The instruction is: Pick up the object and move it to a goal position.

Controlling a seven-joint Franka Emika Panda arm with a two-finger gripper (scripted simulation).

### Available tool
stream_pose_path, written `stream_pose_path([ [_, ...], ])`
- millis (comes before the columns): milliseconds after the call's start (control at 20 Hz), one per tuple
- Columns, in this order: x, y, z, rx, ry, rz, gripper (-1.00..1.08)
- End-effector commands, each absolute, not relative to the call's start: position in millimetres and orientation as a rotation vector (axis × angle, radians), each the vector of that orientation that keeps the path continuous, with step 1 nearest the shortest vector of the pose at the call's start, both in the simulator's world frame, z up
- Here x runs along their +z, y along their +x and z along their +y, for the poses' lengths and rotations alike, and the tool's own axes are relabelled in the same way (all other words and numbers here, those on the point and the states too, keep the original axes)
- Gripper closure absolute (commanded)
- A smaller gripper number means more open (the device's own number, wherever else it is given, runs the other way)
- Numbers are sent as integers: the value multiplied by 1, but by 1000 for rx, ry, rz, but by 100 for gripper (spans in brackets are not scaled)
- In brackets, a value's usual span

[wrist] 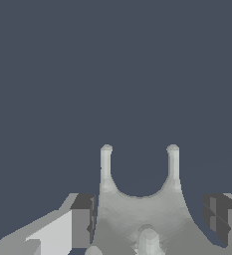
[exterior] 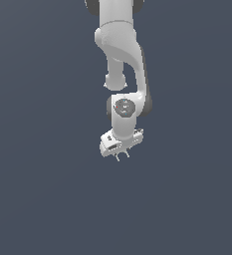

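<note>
The object [wrist: 137,211] is a pale grey-white arched piece with two short prongs. In the wrist view it sits between my gripper's [wrist: 152,221] fingers [wrist: 81,221], with its prongs pointing away from the hand. The fingers stand close against its two sides. In the exterior view my white gripper [exterior: 122,152] hangs at the arm's end near the middle of the picture, and the object's two thin prongs [exterior: 118,158] stick out below it. The gripper is shut on the object and holds it off the ground.
A plain dark grey-blue ground [exterior: 38,199] fills both views. The white arm [exterior: 120,45] comes down from the top of the exterior view.
</note>
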State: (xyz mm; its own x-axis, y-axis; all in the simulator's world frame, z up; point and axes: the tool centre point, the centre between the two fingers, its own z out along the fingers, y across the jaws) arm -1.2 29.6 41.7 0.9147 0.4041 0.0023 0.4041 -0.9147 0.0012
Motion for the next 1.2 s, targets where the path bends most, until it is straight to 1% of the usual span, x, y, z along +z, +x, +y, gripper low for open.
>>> stream_pose_path([
  [0,42,-2,31,4,3073,649,108],
  [250,48,-11,37,4,3073,649,108],
  [500,59,-29,50,3,3073,649,108],
  [1150,107,-106,106,1,3072,650,108],
])
